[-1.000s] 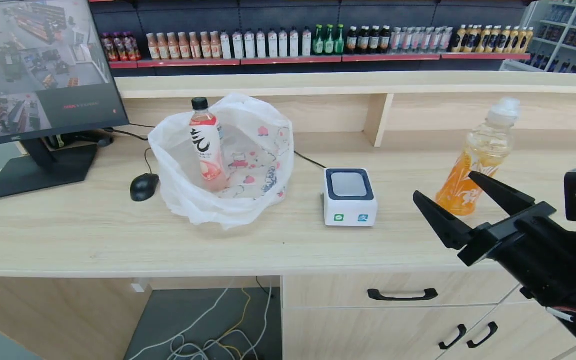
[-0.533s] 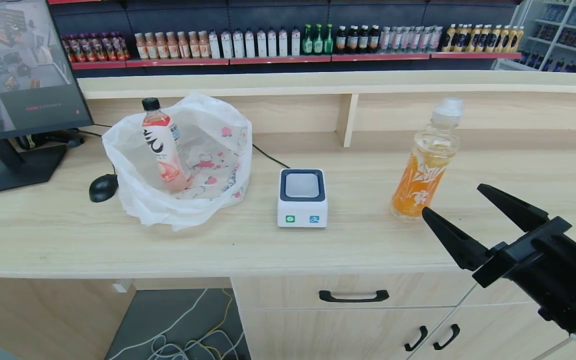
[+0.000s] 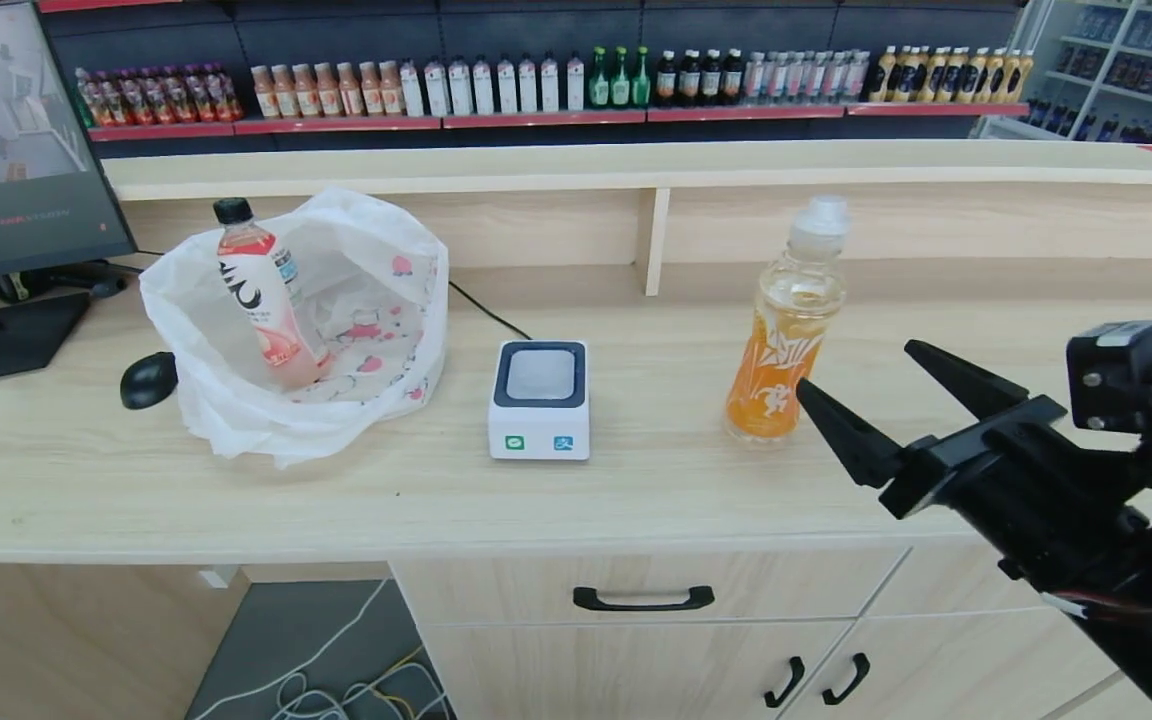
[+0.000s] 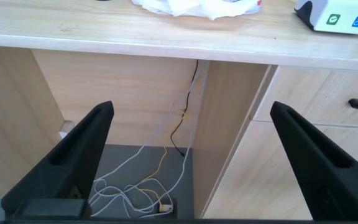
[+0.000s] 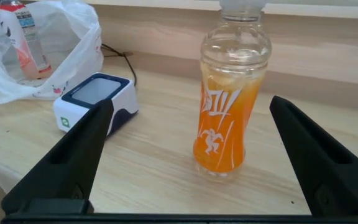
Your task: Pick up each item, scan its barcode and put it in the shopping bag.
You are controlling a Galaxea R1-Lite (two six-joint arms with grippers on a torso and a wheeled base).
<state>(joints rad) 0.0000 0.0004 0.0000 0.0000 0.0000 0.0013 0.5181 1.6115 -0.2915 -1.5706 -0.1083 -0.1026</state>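
Head view first: your right gripper (image 3: 856, 366) hangs just beside the orange bottle (image 3: 786, 330), fingers (image 3: 841, 425) spread wide and pinching nothing, tips aimed at the bottle's lower half. That wide spread looks meant for the bottle's body, so you can slide a finger down each side instead of bumping it. The bottle stands upright and capped on the desk (image 3: 636, 490), partly full, between the gripper and the scanner (image 3: 540, 400). The scanner sits window-up between the bottle and the bag (image 3: 406, 330), which suits the job: lift, pass the label over the window, carry on to the bag. The bag's mouth stands open with a pink bottle (image 3: 261, 300) leaning inside, so I'd judge one item done and this orange one next. Your left gripper (image 4: 191, 109) sits low in front of the desk, just above edge height, fingers apart and empty, out of the right arm's way. Watch the approach: the bottle is tall, narrow and slick, so a nudge from one finger could tip it. I can't tell which side carries the barcode.
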